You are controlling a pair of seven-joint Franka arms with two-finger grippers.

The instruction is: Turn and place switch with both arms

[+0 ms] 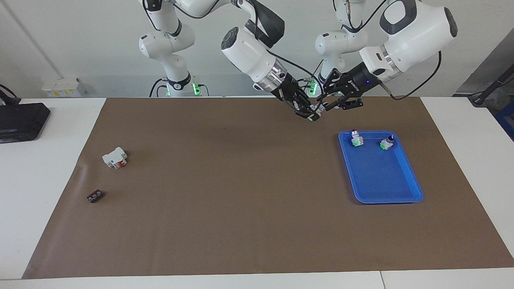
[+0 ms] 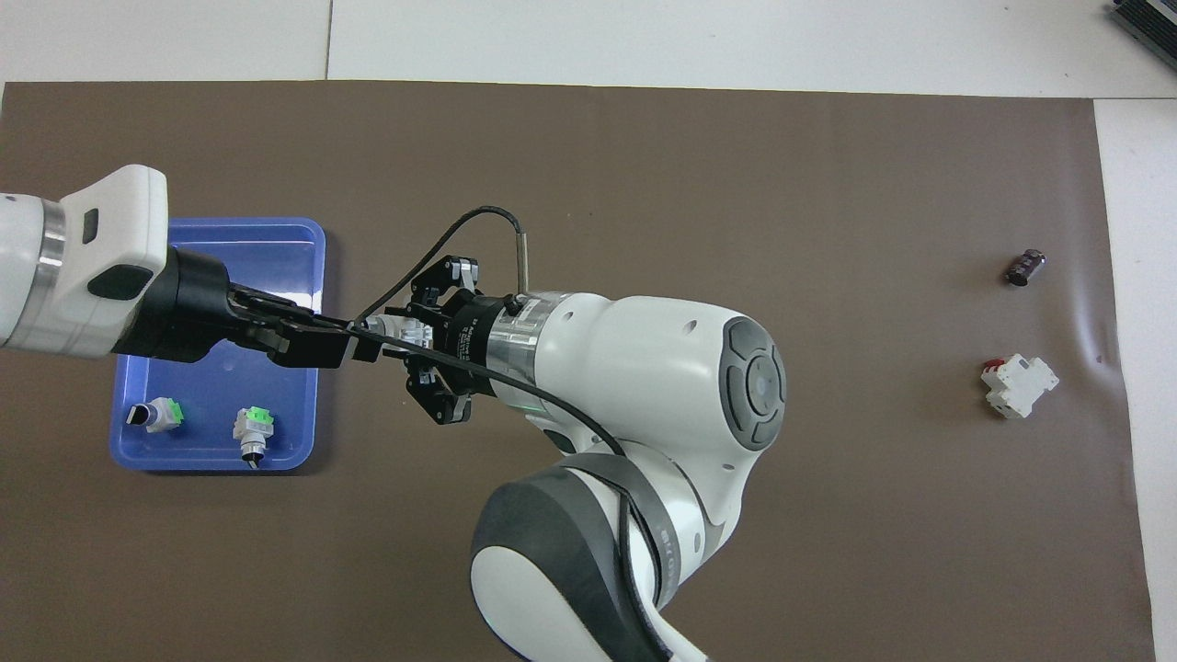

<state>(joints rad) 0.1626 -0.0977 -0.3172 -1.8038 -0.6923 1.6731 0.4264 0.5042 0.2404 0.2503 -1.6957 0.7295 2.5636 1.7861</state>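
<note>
My right gripper hangs over the mat beside the blue tray, level with the middle of its long side. It is shut on the switch, a small white-grey piece with a green side showing at its lower end. The left gripper comes in from the left arm's end and meets the switch's free end, by the middle of the tray's long side. From above, the left gripper and right gripper face each other with the switch between them. Whether the left gripper grips it I cannot make out.
Two more small switches lie in the tray's end nearer the robots. A white block with a red part and a tiny black ribbed block sit toward the right arm's end. A black box rests off the mat.
</note>
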